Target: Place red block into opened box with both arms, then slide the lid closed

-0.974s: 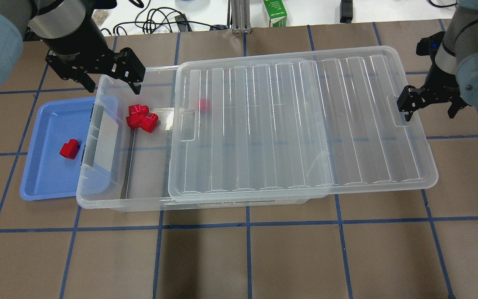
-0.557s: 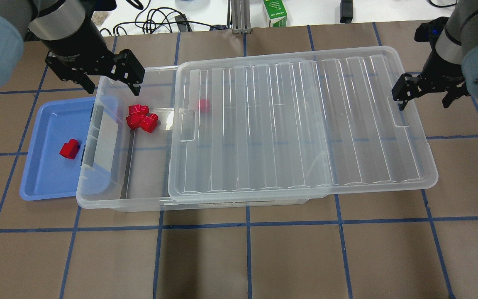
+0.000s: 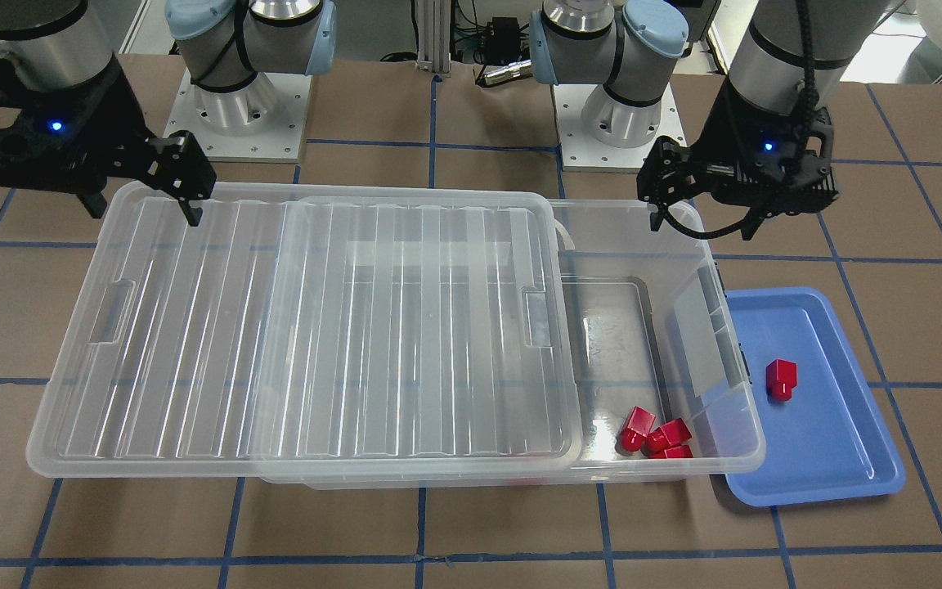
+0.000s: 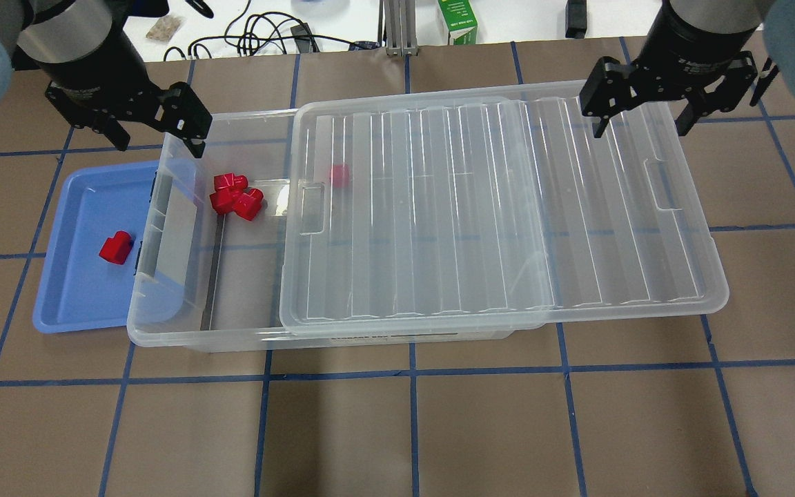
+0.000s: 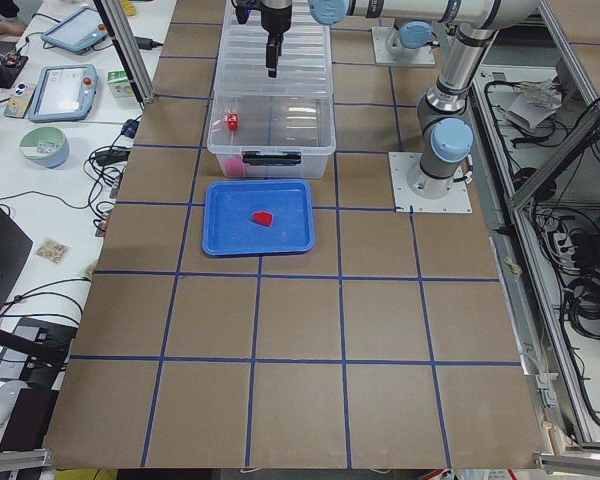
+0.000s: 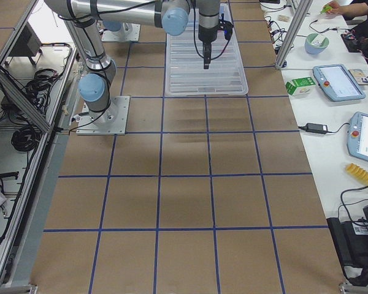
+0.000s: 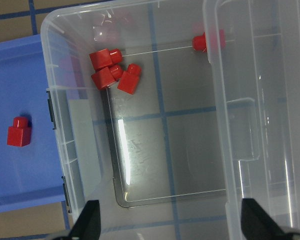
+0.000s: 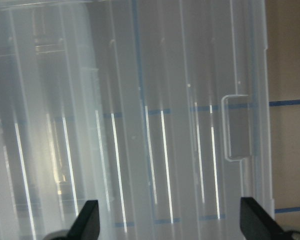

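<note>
- brown paper table [image 4: 411,428] with a blue tape grid; cables [image 4: 266,31] and a green carton [image 4: 457,21] lie behind it.
- one red block [image 4: 116,248] lies in the blue tray [image 4: 73,304], just beside the box [image 4: 183,335].
- the lid [image 4: 508,207] covers most of the box; three more blocks [image 4: 235,197] sit in the uncovered end.
- left gripper [image 4: 160,145] and right gripper [image 4: 639,131] are both spread wide and hold nothing.

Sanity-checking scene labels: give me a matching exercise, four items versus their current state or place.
1 lid
2 blue tray
3 left gripper
4 right gripper

a holds one red block
b open, by the box's uncovered end
c slid partly off the box
d open, over the lid's overhanging end

Pairs: 1-c, 2-a, 3-b, 4-d
</note>
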